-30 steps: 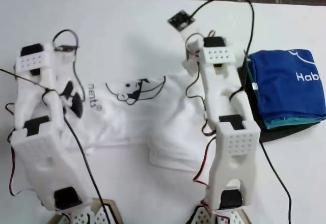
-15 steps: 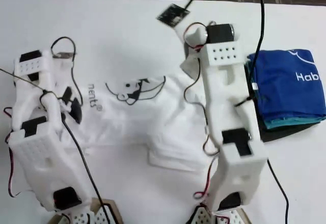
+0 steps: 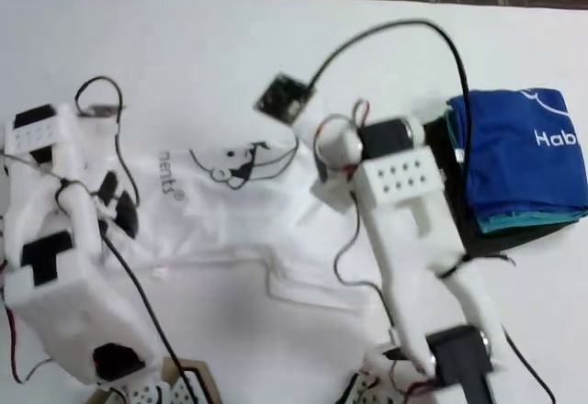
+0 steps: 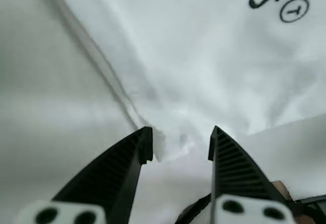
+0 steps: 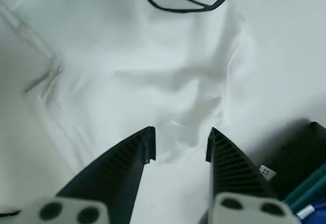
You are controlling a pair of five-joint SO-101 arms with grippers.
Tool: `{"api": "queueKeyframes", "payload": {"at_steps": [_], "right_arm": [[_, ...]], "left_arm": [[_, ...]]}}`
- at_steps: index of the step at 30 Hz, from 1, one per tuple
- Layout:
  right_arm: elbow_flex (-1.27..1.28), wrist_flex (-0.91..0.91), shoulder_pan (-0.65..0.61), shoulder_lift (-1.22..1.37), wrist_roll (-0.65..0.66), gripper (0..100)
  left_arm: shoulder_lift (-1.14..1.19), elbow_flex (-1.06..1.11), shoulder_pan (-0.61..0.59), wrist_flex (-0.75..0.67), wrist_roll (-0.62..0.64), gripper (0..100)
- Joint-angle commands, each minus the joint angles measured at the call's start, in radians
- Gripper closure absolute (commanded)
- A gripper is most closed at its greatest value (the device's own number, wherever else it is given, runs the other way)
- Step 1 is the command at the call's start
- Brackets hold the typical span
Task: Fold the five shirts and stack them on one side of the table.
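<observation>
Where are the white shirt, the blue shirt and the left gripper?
white shirt (image 3: 239, 209), high view, middle below the drawing.
blue shirt (image 3: 507, 167), high view, its folded top face.
left gripper (image 4: 180, 134), left wrist view, midway between fingertips.

The blue shirt (image 3: 519, 156) runs off the high view's right edge. The left arm (image 3: 64, 248) and right arm (image 3: 409, 211) hide the white shirt's (image 3: 239, 211) ends.

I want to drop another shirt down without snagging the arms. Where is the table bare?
The far strip of table beyond the white shirt is bare, up to the cable. A smaller patch lies at the near edge between the left arm and right arm. Crowded: the right side, around the blue stack.
</observation>
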Motion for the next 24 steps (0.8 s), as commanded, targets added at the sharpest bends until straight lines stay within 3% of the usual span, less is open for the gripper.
{"api": "queueKeyframes", "payload": {"at_steps": [1,9,13,17,24], "right_arm": [[0.129,-0.058,-0.002,-0.122,0.008,82.8],[0.224,-0.061,-0.002,-0.248,0.008,82.8],[0.245,-0.059,-0.001,-0.271,0.008,82.8],[0.252,-0.059,-0.001,-0.265,0.008,82.8],[0.253,-0.081,-0.001,-0.263,0.008,82.8]], "left_arm": [[-0.166,0.061,-0.011,-0.018,-0.015,80],[-0.229,0.331,-0.051,-0.364,-0.014,80],[-0.229,0.398,-0.058,-0.454,-0.009,80],[-0.235,0.421,-0.115,-0.457,-0.006,80],[-0.236,0.421,-0.173,-0.333,-0.006,80]]}}
